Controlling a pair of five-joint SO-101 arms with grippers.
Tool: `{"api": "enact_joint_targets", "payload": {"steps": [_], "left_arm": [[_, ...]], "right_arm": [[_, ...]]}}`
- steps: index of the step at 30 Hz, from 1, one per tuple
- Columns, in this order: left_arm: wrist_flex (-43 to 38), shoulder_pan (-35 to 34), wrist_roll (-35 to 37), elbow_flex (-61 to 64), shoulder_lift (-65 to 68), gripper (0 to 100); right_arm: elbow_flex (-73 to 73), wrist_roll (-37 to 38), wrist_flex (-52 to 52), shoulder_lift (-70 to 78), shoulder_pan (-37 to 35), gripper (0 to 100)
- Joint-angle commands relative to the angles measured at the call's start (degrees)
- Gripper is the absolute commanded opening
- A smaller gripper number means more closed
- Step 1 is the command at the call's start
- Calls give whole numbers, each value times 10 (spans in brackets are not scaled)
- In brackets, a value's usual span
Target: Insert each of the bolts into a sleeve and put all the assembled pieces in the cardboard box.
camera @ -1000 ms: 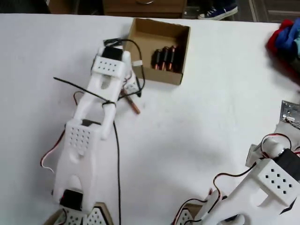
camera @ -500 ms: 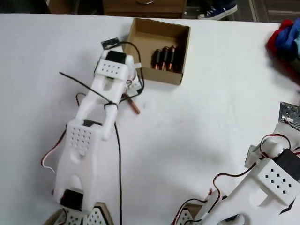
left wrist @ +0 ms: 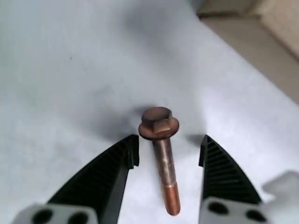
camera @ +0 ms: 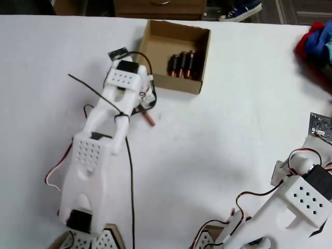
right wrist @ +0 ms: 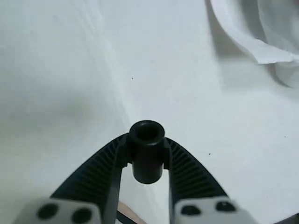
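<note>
Left hand point(left wrist: 169, 141), open astride the bolt point(left wrist: 160, 124) near the cardboard box point(camera: 155, 36), has shifted slightly; right hand point(right wrist: 147, 145) clamps a sleeve point(right wrist: 147, 165).

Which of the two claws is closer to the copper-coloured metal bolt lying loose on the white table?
Left. The left gripper is open, straddling the bolt; the right gripper is far off at the table's other side, shut on a black cylindrical sleeve.

Left pincer point(left wrist: 169, 140) spread wide; right pincer point(right wrist: 146, 142) clamped tight.
</note>
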Motion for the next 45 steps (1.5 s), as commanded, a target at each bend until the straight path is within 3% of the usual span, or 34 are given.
{"api": "enact_joint_targets", "payload": {"steps": [1,4,12,18,21,26,31,33,37,41,45], "left_arm": [[-20,-4,2,-6,-4,160],[-27,-5,-2,-2,-4,17],[-17,-2,-65,-2,-4,25],[37,41,-291,-15,-12,25],[68,46,-357,-45,-5,26],[76,41,-353,-45,-4,33],[70,46,-330,-1,-4,170],[65,45,-315,4,-4,180],[51,48,-316,3,-4,142],[55,69,-316,3,-7,14],[76,89,-316,2,-12,24]], "right_arm": [[-5,4,-7,-16,6,24],[-5,4,-7,-17,6,24],[-5,4,-7,-17,6,24],[-5,4,-7,-17,5,24],[-5,4,-7,-17,5,24],[-5,3,-7,-15,4,24],[-5,3,-7,-15,4,24],[-5,3,-7,-15,4,24],[-5,3,-7,-15,2,24],[-5,1,-7,-17,0,24],[-4,-1,-7,-17,0,24]]}}
